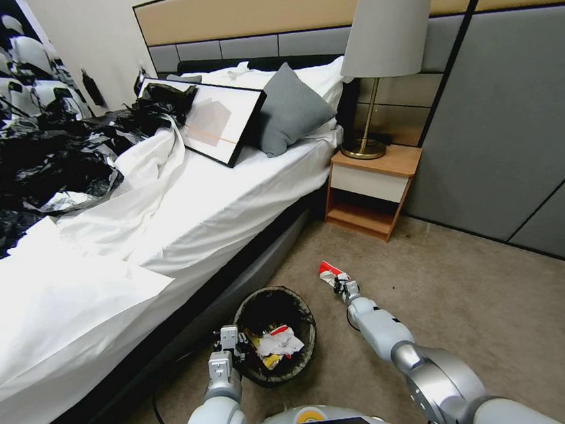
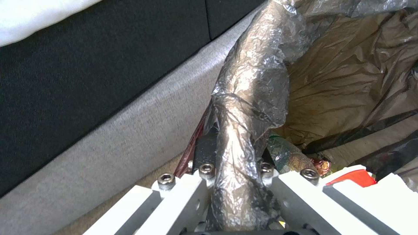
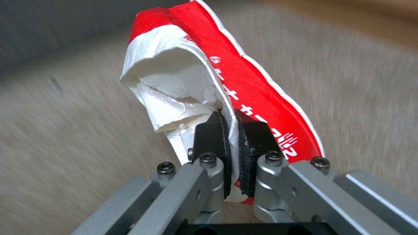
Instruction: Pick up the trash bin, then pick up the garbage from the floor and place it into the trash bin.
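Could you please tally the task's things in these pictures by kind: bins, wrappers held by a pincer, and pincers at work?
Round trash bin lined with a dark bag, rim clamped by the left pincer: 1
Crinkly red and white wrapper held in the right pincer: 1
Pincers at work: 2
Total: 4

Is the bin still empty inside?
No. In the head view the trash bin, held at its rim by the left gripper, already has red, white and yellow wrappers lying inside it.

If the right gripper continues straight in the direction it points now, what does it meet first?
Probably the beige carpet floor. The right gripper, jaws shut on a red and white crinkly wrapper, points away from the robot and downward; beyond it the way looks free, though depth is unclear.
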### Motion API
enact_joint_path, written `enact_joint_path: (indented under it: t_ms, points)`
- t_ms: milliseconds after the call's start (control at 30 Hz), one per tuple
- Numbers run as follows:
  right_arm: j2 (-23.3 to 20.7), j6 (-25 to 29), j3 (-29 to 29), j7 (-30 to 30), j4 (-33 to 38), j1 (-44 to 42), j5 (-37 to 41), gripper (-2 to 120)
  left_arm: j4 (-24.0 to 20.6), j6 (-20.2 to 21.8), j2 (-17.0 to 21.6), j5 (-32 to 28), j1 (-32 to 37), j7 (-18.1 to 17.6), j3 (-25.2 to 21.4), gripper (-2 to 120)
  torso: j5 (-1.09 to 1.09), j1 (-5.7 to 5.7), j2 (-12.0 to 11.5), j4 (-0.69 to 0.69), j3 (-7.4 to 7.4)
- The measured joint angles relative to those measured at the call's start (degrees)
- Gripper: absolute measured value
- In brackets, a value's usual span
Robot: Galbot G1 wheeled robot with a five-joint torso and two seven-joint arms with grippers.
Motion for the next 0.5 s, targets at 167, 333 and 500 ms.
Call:
enact_joint_path:
  t_ms: [167, 333, 500]
  points:
    - [-0.5, 6.5, 0.9, 0.9, 7.9, -4.6, -2.5, 3, 0.2, 0.2, 0.4, -0.5, -0.6, 0.0, 0.0, 0, 0.0, 0.0, 0.0, 0.02, 0.0]
    - [-1.7, 8.2, 3.0, 0.4, 25.2, -13.2, -3.7, 3, 0.4, 0.3, 0.7, -0.7, -0.7, 0.0, -0.2, 0, 0.01, 0.0, 0.0, -0.01, 0.0]
    - [-2.9, 8.3, 4.3, -1.5, 43.2, -21.5, -4.7, 3, 0.7, 0.3, 0.7, -0.8, -1.2, 0.1, -0.1, 0, 0.02, 0.0, 0.0, -0.01, 0.0]
